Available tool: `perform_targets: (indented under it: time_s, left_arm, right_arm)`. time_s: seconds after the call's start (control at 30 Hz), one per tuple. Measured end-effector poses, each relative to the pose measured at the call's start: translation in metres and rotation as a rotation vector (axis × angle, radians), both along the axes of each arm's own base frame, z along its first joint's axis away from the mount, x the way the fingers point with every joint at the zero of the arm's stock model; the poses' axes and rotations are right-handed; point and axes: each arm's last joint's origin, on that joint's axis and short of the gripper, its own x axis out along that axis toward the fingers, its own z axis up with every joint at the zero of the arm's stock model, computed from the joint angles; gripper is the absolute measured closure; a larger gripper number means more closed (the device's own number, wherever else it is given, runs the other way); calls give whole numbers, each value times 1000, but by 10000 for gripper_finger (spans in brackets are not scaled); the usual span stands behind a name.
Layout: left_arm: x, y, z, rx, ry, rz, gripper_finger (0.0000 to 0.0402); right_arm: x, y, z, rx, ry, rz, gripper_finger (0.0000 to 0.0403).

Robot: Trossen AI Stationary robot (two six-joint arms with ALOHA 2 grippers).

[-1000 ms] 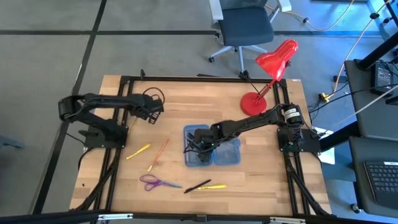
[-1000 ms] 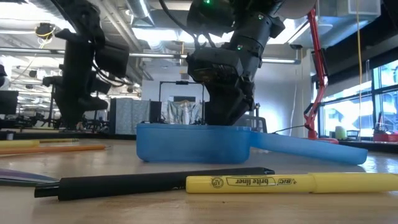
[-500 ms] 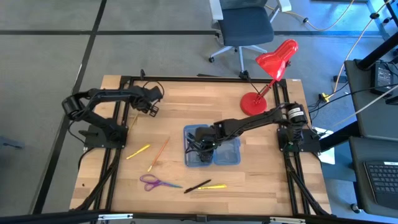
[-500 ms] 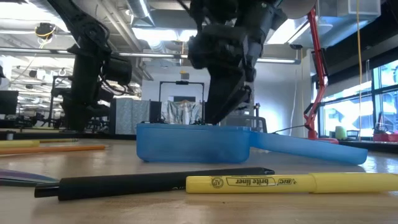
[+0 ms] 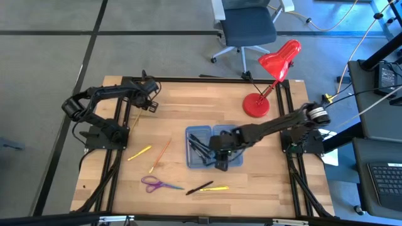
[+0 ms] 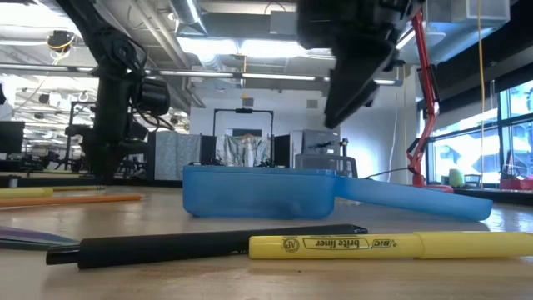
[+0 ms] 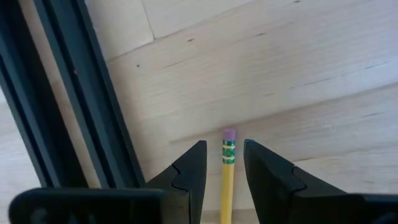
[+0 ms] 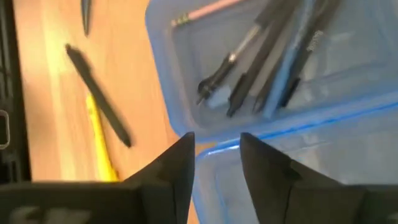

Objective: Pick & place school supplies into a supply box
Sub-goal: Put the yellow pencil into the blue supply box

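Mostly the counter shows plainly from above, though the low view hides its far half behind the supply box, a translucent blue case lying open in two halves near the middle. Its nine-o'clock half holds several dark pens and a pencil lying slantwise together, their exact number hard to make out; the three-o'clock half looks bare. Over the box's six-o'clock edge hangs the right hand, its fingers spread with nothing between them, and in the low view its upper part is cut off at the top of the picture. At roughly ten o'clock, beside the dark frame rail, the left hand hovers open over a yellow pencil, only the eraser end showing past the fingers. Scattered supplies lie apart from the box: purple-handled scissors at seven o'clock, a black pen touching a yellow highlighter at six, and an orange pencil near a yellow marker at nine.
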Motion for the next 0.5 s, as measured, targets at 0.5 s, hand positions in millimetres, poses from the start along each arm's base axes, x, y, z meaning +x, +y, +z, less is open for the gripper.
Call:
perform_targets:
  time_s: [0.5]
  left_arm:
    - [-21,1,-28,-78,-112,60,305]
  right_arm:
    - [-64,3,-6,155,-283,-61,271]
